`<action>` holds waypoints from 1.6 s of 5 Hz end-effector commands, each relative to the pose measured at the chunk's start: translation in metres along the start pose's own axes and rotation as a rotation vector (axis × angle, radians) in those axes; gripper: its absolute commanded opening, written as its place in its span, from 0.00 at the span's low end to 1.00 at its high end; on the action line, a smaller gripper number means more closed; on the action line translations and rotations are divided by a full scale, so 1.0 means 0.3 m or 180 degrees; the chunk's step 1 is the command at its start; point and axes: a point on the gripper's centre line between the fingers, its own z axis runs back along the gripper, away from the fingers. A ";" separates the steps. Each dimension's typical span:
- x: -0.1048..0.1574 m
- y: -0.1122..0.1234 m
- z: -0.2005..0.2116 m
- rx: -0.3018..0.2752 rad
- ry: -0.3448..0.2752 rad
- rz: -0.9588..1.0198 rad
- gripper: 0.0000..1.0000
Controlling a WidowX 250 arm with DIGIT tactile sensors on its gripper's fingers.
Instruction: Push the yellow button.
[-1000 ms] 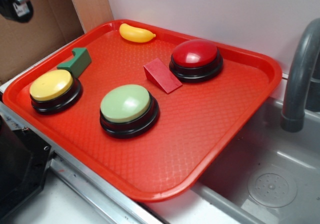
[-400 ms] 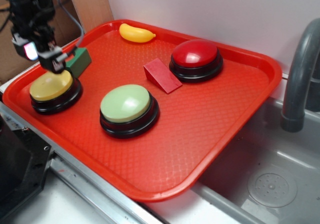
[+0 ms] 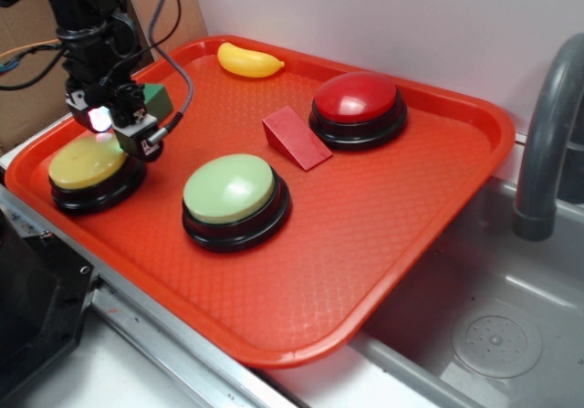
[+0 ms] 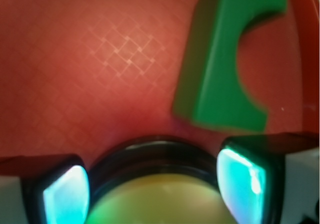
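At the yellow button's two o'clock edge, at nine o'clock on the red tray, the gripper shows parted fingers, holding nothing; contact seems made. Next: press straight down, clear of the green block at twelve

Exterior view bright, evenly lit, sharp; wrist view dim, blurred, soft glare on tray.
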 end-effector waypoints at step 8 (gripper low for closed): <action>-0.092 0.077 0.345 0.0089 -0.0389 0.0230 1.00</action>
